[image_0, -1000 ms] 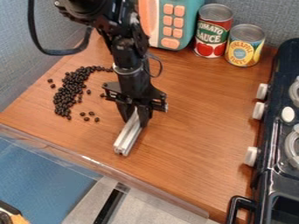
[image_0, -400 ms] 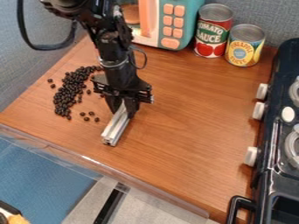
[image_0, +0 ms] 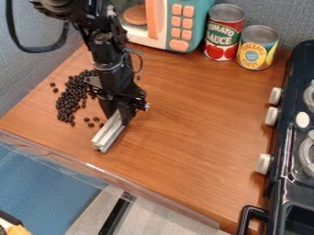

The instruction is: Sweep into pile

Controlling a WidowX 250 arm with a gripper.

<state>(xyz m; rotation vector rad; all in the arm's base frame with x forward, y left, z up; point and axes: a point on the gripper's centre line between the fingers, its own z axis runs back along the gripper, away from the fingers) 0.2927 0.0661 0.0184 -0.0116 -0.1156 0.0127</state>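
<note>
The black gripper (image_0: pixel 118 112) hangs over the left-middle of the wooden counter, shut on a silver metal bar (image_0: pixel 109 133). The bar slants down and left from the fingers, its far end close to the counter surface. Left of the gripper lies a curved band of black beans (image_0: pixel 71 97), running from near the arm down toward the front. A few loose beans (image_0: pixel 91 124) sit between that band and the bar, one right beside the bar. The arm hides part of the counter and perhaps some beans behind it.
A toy microwave (image_0: pixel 175 27) stands at the back, with a tomato sauce can (image_0: pixel 223 34) and a pineapple can (image_0: pixel 257 48) to its right. The black toy stove (image_0: pixel 288 151) borders the right side. A clear ledge (image_0: pixel 116 176) runs along the counter's front edge.
The gripper has moved left with the bar, coming closer to the beans. More of the microwave shows behind the arm. The main band of beans looks unmoved.
</note>
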